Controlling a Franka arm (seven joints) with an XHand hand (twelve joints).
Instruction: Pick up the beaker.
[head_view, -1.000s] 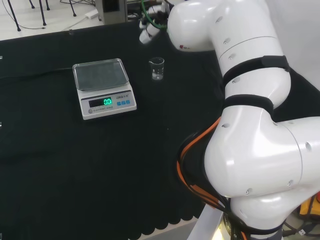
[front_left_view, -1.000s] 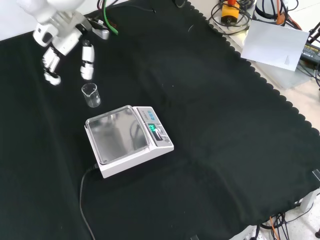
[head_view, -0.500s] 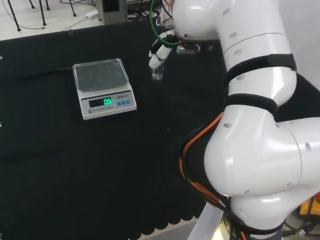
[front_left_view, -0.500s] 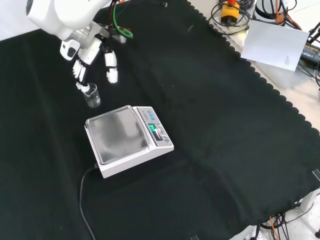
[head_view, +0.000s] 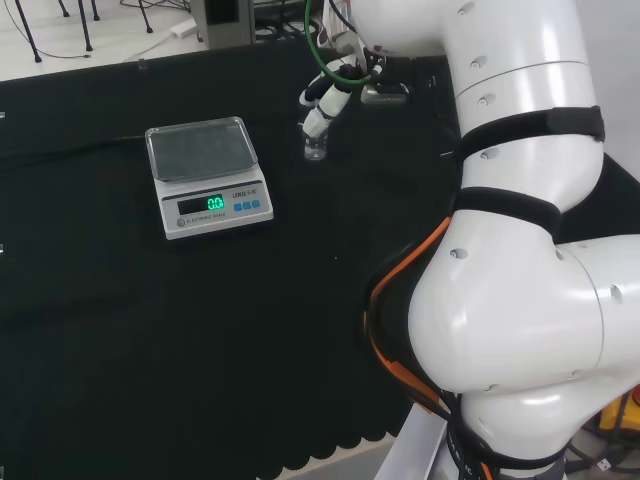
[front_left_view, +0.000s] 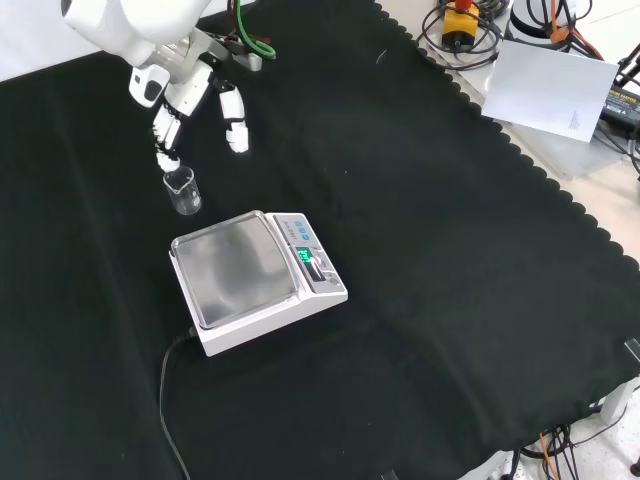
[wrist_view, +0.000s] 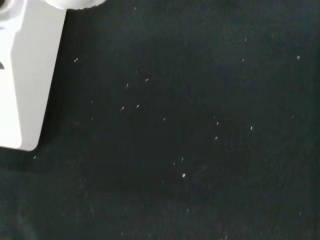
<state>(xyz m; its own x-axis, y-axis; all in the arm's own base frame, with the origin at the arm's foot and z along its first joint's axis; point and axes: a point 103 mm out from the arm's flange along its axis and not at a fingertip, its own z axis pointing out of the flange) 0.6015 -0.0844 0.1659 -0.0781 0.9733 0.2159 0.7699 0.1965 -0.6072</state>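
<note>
The beaker (front_left_view: 183, 190) is standing upright on the black cloth (front_left_view: 420, 250) in the upper left of the front view, just above the scale (front_left_view: 255, 280). In the head view it (head_view: 316, 148) is sitting upper centre, right of the scale (head_view: 205, 175). The hand (front_left_view: 190, 95) is hovering just above it, fingers (front_left_view: 167, 140) released and reaching down toward the rim, thumb (front_left_view: 235, 118) spread apart, grasping nothing. In the head view the hand (head_view: 325, 100) is hanging over the beaker.

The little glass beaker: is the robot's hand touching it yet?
Cannot tell. In the front view a fingertip meets the beaker rim, and the head view overlaps them too; neither shows contact or a gap plainly.
</note>
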